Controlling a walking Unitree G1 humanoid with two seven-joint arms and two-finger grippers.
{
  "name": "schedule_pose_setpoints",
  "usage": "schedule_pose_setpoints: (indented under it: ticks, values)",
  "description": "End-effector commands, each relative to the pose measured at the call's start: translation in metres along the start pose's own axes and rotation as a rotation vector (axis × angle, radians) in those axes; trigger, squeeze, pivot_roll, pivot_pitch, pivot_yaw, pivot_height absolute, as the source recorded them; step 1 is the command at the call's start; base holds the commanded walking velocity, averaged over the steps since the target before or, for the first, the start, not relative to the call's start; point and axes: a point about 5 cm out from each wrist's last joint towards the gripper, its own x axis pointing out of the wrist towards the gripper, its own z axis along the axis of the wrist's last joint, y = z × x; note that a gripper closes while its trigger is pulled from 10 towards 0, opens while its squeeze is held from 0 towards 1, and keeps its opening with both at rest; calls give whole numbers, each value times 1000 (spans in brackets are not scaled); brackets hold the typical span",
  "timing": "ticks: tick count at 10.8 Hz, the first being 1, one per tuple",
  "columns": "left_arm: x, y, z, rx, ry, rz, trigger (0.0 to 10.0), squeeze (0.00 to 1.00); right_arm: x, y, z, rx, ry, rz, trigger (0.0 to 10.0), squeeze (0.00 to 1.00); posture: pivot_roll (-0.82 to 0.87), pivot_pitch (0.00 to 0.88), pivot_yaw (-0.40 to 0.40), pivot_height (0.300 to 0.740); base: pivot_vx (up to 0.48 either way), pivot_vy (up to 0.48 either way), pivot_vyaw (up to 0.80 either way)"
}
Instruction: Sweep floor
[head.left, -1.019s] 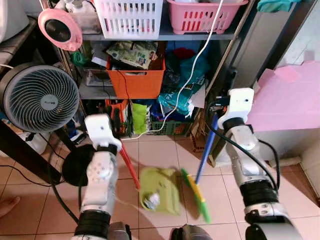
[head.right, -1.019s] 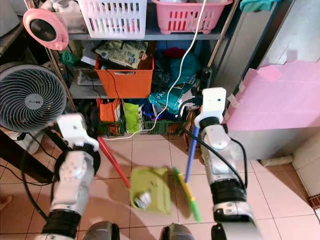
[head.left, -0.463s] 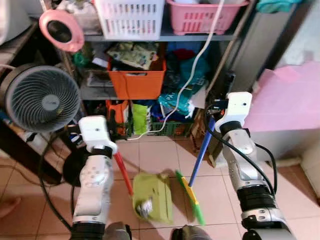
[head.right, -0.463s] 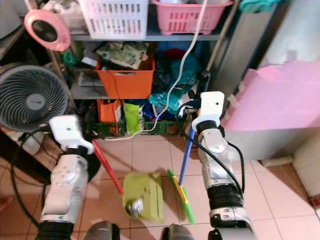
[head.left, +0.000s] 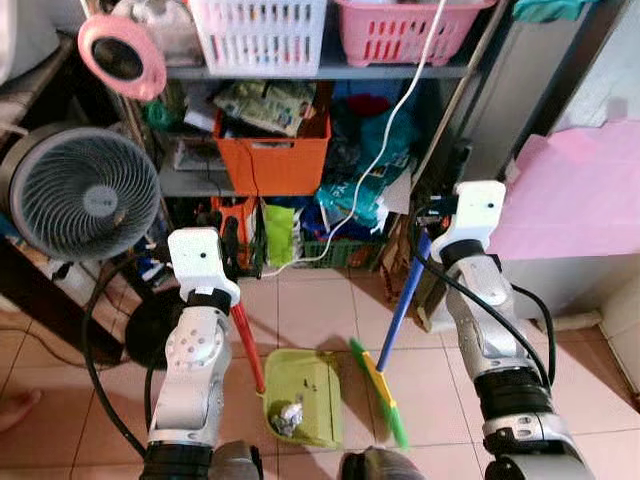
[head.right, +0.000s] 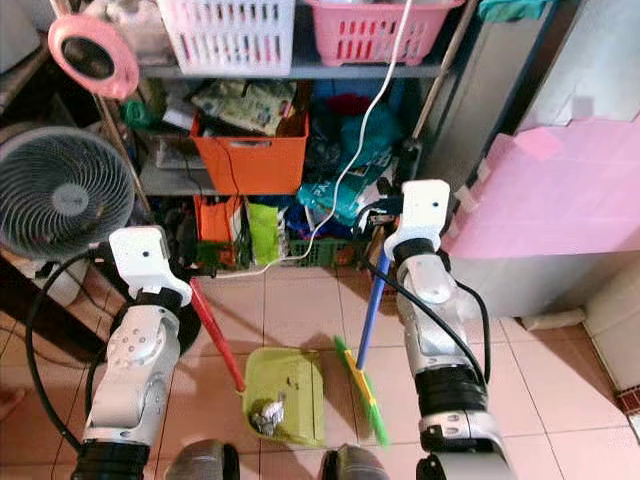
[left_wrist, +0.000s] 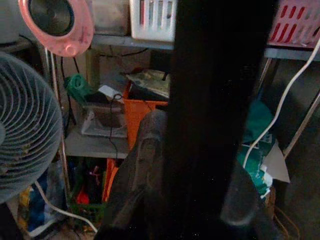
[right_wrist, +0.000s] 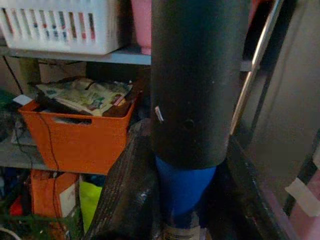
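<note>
Both pincers are busy: my right pincer (right_wrist: 175, 200) is clamped around the blue broom handle (head.left: 404, 300), and my left pincer (left_wrist: 190, 200) is closed on the red dustpan handle (head.left: 246, 345). Down on the tiled floor (head.left: 310, 300) the green dustpan (head.left: 300, 395) sits flat, just ahead of my feet, with a crumpled wad of litter (head.left: 287, 414) and a few dark crumbs in its tray. The broom head (head.left: 380, 390), green with a yellow strip, rests on the tiles just beside the pan's right edge, its bristle line slanting along it.

By my reading, I'm at the gathering step, brushing what's left into the pan. To do it well, I'd keep the pan's lip pressed flat to the tiles so nothing slips under, and hold the red handle steady so the wad doesn't roll out. The broom wants short, low strokes toward the pan's mouth, bristles touching the floor, no flicking.

Shelves (head.left: 320, 70) packed with an orange crate (head.left: 270, 150), bags and a white cable (head.left: 380, 150) stand close ahead, and a fan (head.left: 80, 195) is at my left. Long handles could snag that cable, so I'd keep the strokes small.
</note>
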Motion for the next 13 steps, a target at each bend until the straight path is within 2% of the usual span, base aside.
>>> schedule_pose_setpoints:
  ticks: [1,5,6,7,9,10,11,13]
  values:
    - [2,-6,11,-15,-44,-5,10000,0,5,-1,10,-9,-30,5,10000,0,-17,11,-34,740,-289,0,0]
    - [3,-4,12,-8,-41,8,10000,0,6,0,10,-21,-31,9,10000,0,-18,21,-37,740,-314,0,0]
    - [3,-5,12,-12,-40,9,10000,0,7,-4,10,-90,-26,-42,10000,0,-21,24,-35,740,-315,0,0]
    - [5,-7,14,-8,-51,1,10000,0,9,-8,9,-53,-5,-78,10000,0,-21,22,-33,740,-274,0,0]
    - [8,-4,15,-19,-54,35,10000,0,9,-4,8,16,-13,-40,10000,0,-25,23,-32,740,0,0,0]
    - [6,1,16,-40,-49,64,10000,0,8,-3,6,-5,14,-28,10000,0,-26,25,-29,740,0,0,0]
    - [5,3,14,-57,1,38,10000,0,7,-2,6,-17,7,-25,10000,0,-26,25,-29,740,0,0,0]
    - [7,3,17,-66,-20,16,10000,0,7,-2,6,8,-1,-26,10000,0,-23,30,-29,740,0,0,0]
